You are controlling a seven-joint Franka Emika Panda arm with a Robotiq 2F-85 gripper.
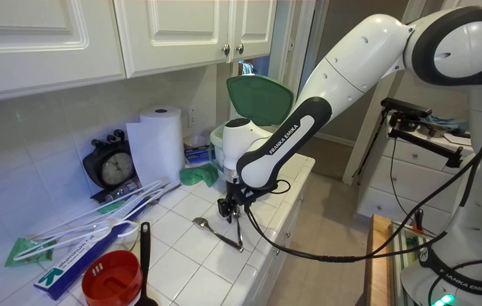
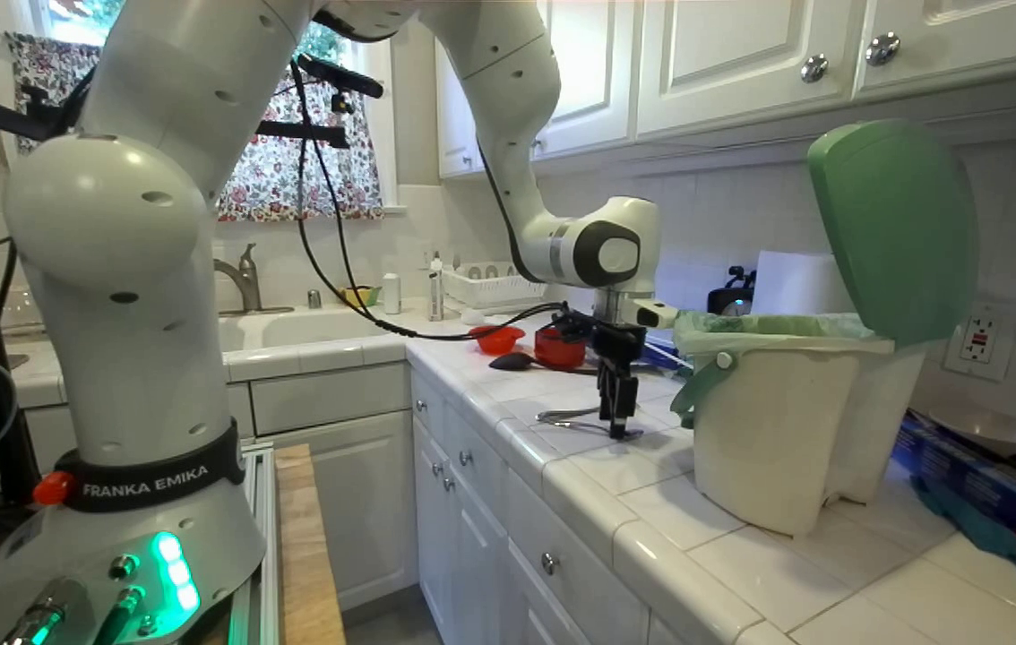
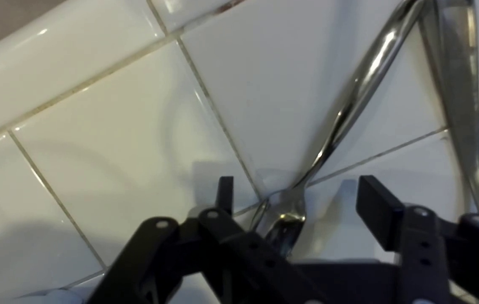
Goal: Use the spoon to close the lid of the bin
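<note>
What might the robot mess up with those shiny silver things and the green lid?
The open gripper might drag the second utensil, since its handle seems to meet that of what looks like the spoon. The spoon's thin, smooth handle might twist once gripped. Later, pushing the raised lid too hard might tip the bin.

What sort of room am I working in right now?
Most likely a kitchen, probably in a home, though the pictures don't settle whose. What shows it: a sink and a white dish rack in an exterior view, plus a paper towel roll standing upright.
</note>
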